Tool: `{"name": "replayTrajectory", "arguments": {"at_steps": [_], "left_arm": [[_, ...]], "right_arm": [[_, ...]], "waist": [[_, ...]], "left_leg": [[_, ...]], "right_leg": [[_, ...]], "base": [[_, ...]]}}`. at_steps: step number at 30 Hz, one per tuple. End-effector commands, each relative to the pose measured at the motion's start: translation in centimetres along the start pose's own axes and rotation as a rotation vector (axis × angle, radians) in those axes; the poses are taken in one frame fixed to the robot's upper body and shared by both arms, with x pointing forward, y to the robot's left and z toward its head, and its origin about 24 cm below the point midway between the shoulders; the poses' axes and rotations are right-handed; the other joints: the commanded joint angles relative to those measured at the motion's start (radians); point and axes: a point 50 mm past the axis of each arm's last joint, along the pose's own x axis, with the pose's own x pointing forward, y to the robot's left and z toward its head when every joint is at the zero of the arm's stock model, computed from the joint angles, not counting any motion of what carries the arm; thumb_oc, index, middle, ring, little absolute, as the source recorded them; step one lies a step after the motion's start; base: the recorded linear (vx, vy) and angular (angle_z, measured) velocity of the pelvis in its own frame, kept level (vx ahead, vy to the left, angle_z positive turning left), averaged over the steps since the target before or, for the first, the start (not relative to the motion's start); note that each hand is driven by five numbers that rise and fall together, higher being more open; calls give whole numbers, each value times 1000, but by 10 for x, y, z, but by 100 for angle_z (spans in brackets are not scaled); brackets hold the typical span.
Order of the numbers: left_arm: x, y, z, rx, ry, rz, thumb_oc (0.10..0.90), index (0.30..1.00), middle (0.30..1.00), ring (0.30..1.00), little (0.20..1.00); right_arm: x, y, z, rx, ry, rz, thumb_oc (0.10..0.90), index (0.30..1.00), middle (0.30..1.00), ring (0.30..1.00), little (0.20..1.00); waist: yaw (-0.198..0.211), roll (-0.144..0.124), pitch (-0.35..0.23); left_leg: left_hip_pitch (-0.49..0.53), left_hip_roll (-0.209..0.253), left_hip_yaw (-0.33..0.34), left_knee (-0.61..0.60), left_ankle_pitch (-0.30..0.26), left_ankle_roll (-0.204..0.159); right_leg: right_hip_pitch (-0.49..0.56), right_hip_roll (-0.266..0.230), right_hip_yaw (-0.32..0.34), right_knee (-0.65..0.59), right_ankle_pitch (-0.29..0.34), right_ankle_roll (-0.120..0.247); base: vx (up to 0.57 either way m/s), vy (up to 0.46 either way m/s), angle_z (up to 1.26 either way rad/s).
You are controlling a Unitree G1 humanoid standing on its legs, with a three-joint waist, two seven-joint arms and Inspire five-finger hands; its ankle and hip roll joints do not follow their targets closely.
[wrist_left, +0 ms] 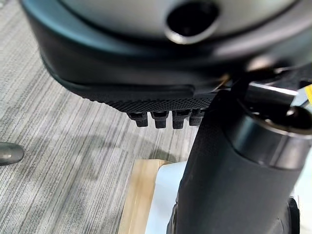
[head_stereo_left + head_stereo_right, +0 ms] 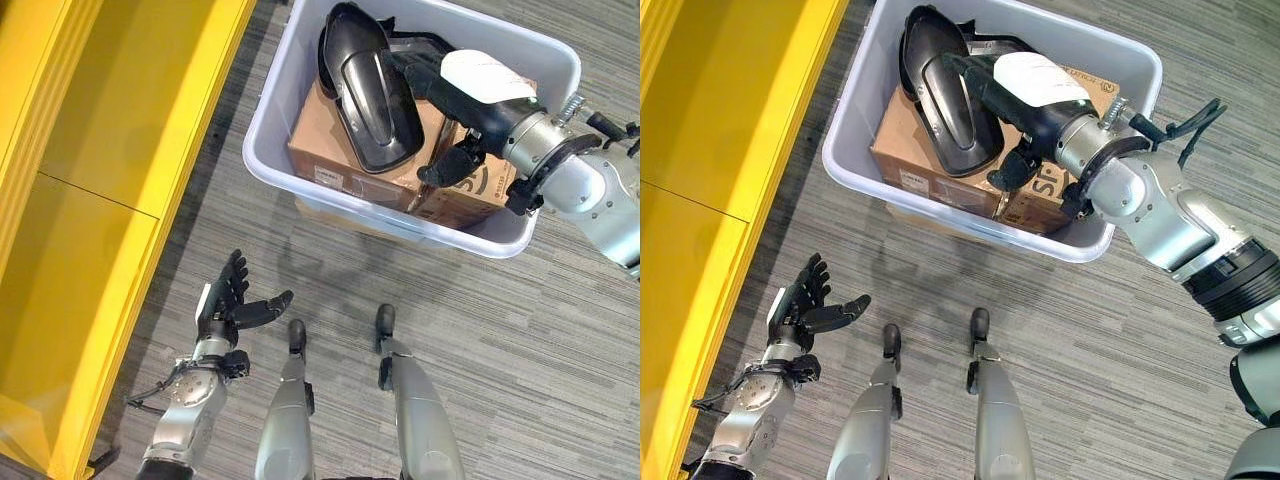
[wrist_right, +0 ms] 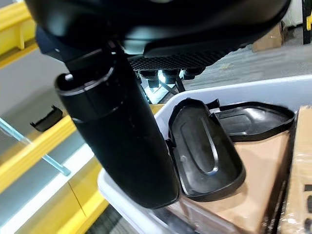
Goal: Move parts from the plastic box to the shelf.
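Observation:
A translucent plastic box (image 2: 380, 212) stands on a cardboard box at the top centre. It holds a brown cardboard box (image 2: 320, 145) with a glossy black moulded part (image 2: 375, 100) lying on top, and a second black part (image 2: 335, 40) behind it. My right hand (image 2: 480, 90) reaches into the box from the right. Its fingers are straight, stretched over the upper edge of the front black part (image 3: 204, 151), and its thumb (image 3: 122, 141) hangs apart beside it. My left hand (image 2: 225, 300) hovers low at the left over the floor, palm inward and open, holding nothing.
The yellow shelf (image 2: 100, 200) runs down the left side, a black part lying on one of its levels. Another cardboard box (image 2: 470, 195) fills the right end of the plastic box. Grey striped carpet (image 2: 520, 350) lies between the shelf and the box.

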Motion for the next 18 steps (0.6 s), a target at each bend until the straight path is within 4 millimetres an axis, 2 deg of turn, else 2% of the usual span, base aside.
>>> {"name": "replayTrajectory", "arguments": {"at_steps": [1, 6, 18], "left_arm": [[-8, 9, 29, 40, -169, 13, 900, 1000, 1000, 1000, 1000], [-8, 13, 36, 39, -207, 59, 900, 1000, 1000, 1000, 1000], [-8, 12, 44, 84, -248, 73, 900, 1000, 1000, 1000, 1000]], "right_arm": [[-1, -52, 26, -114, -133, -205, 900, 1000, 1000, 1000, 1000], [-7, -61, 24, -189, -115, -233, 900, 1000, 1000, 1000, 1000], [-9, -68, 25, -228, -113, -287, 900, 1000, 1000, 1000, 1000]], "waist": [[12, -34, -13], [18, -43, 11], [26, -58, 11]], "left_leg": [[53, 67, -11, 81, -92, -10], [0, 64, -25, 130, -111, -10], [-89, 59, -47, 168, -125, -9]], "right_leg": [[19, -72, 31, 22, -115, 90], [-28, -76, 28, 66, -128, 86], [-119, -80, 21, 120, -147, 80]], "base": [[-12, -4, 8], [-23, -25, 7], [4, -5, 5]]}}
